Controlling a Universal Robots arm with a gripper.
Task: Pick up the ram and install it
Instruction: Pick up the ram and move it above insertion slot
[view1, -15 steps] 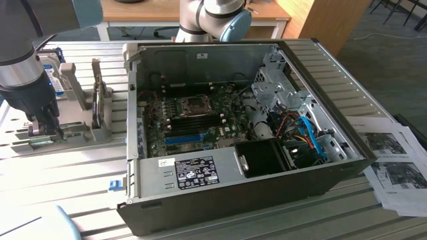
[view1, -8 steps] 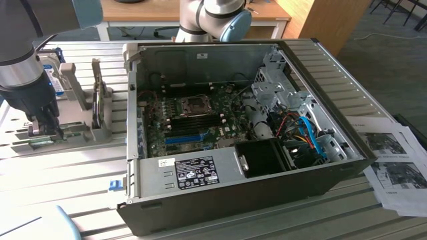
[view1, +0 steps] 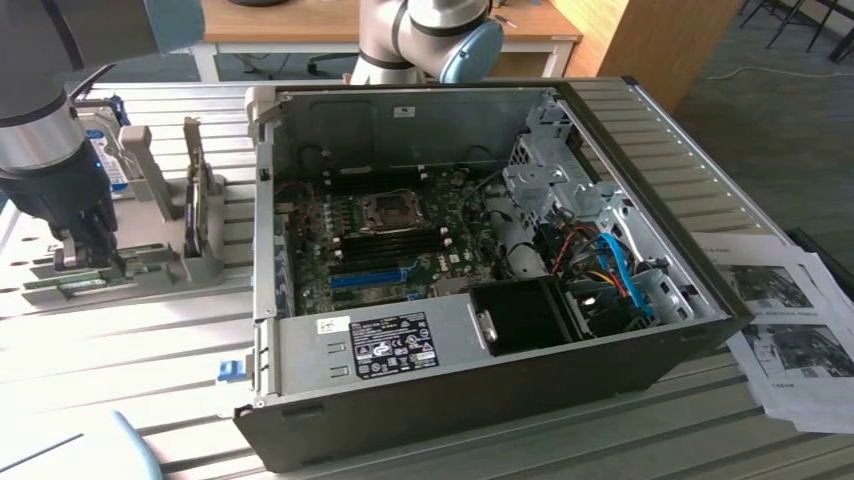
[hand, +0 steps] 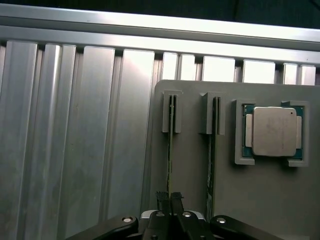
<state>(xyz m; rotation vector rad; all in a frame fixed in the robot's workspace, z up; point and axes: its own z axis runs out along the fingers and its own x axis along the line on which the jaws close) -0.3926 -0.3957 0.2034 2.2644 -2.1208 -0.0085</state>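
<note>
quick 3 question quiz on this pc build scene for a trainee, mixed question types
1. True or false: the computer case lies with its side open and the motherboard showing.
2. Pick one: the gripper is shut on A) the ram, B) the processor, C) a cable.
3. How many sticks stand in the grey holder?

Key: 1 true; 2 A; 3 two.

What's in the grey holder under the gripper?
The holder carries the ram the gripper pinches, a second stick and a processor chip. The gripper covers the left stick's near end.
</note>
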